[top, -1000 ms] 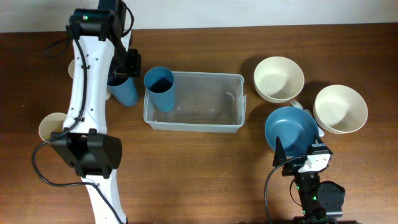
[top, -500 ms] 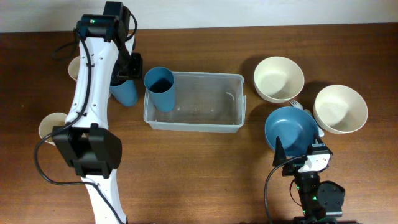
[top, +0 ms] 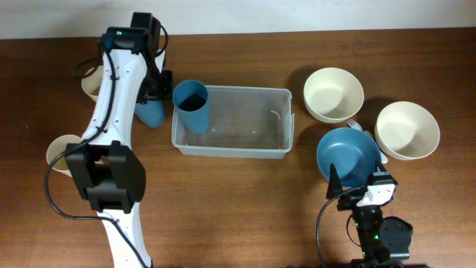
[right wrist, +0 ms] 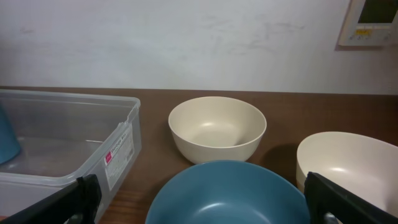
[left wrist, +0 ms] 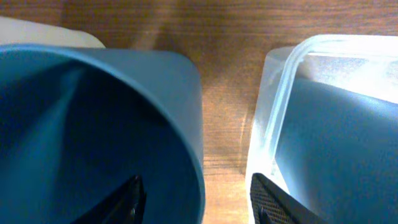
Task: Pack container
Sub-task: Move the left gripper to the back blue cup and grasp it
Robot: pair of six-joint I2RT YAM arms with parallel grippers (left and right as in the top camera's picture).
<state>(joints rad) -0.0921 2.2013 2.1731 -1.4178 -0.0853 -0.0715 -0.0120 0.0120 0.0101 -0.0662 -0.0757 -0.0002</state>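
The clear container (top: 245, 140) stands mid-table with a blue cup (top: 191, 104) upright in its left end. A second blue cup (top: 151, 113) stands on the table just outside its left wall. My left gripper (top: 156, 91) hangs over that outer cup. In the left wrist view the left gripper (left wrist: 199, 202) is open, one finger inside the outer cup (left wrist: 93, 124) and one between it and the container rim (left wrist: 289, 68). My right gripper (top: 358, 180) is open and empty at the near edge of the blue bowl (top: 348, 152), which fills the right wrist view (right wrist: 230, 193) between the right gripper's fingers (right wrist: 205, 208).
Two cream bowls (top: 333, 94) (top: 407, 130) sit right of the container, behind the blue bowl. Two cream cups (top: 91, 83) (top: 59, 151) stand at the far left beside my left arm. The container's right half holds nothing.
My left arm has moved down, bringing its gripper closer to the container's left wall over the outer blue cup. The right arm and all dishes have not moved.
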